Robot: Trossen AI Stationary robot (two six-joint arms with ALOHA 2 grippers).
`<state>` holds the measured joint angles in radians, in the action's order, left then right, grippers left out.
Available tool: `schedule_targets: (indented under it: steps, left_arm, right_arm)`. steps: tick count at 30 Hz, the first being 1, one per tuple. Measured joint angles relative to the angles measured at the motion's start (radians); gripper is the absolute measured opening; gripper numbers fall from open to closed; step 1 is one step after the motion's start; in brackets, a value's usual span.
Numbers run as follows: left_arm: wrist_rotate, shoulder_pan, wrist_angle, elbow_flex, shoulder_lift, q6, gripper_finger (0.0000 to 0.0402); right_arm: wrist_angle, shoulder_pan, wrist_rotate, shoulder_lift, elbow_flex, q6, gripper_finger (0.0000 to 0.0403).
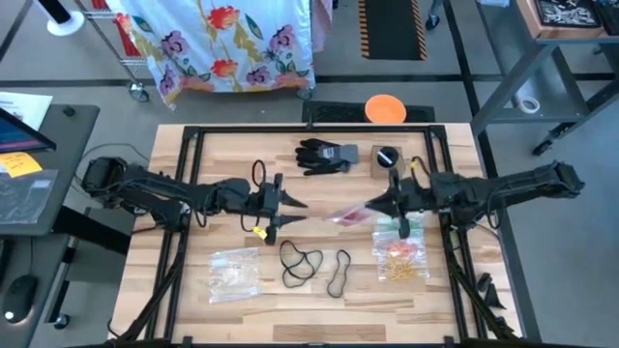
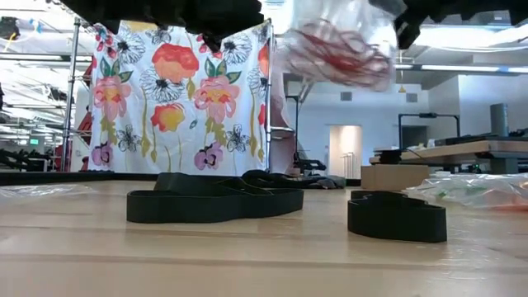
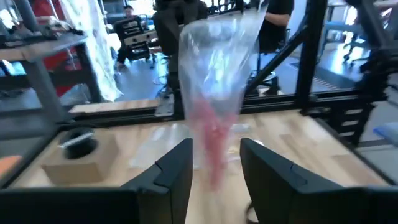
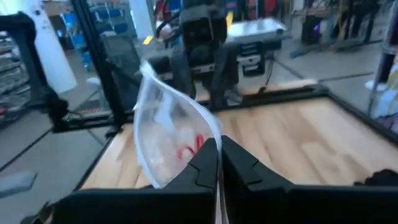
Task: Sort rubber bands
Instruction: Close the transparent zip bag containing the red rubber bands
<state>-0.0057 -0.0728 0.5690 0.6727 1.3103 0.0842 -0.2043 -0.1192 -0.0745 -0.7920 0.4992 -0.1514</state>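
Observation:
A clear plastic bag (image 1: 348, 215) with red rubber bands (image 2: 338, 48) inside hangs in the air over the table's middle, with my right gripper (image 1: 375, 205) shut on it. My left gripper (image 1: 306, 205) stands open just left of the bag and points level at it. In the left wrist view the bag's narrow lower end (image 3: 214, 168) shows ahead of the two spread fingers. In the high view a small gap separates them. Black rubber bands (image 1: 300, 261) (image 1: 338, 274) lie flat on the table nearer the front edge. My right gripper pinches an edge of the clear bag (image 4: 211, 142) between its two shut fingers. It comes level from the table's right side. The bag is lifted clear of the table (image 2: 338, 49) and reaches out from the fingertips toward the left arm, with the red bands bunched inside.
A clear bag of pale bands (image 1: 235, 271) lies front left, and another with orange, yellow and green bands (image 1: 401, 256) front right. A black glove (image 1: 324, 155) and a small box (image 1: 387, 159) sit at the back. A black frame (image 1: 193, 135) borders the table.

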Motion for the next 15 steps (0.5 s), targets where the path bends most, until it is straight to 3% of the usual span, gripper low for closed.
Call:
schedule_targets:
  steps: [5,15]
  left_arm:
    - [0.004,-0.075,0.037,0.000,0.001,-0.021,0.0132]
    - [-0.022,-0.174,0.064,0.043,0.020,0.138,0.0132]
  right_arm:
    - [0.062,-0.040,0.032,-0.009,-0.003,0.010,0.0011]
    - [-0.025,-0.046,-0.003,-0.093,0.002,-0.030,0.0011]
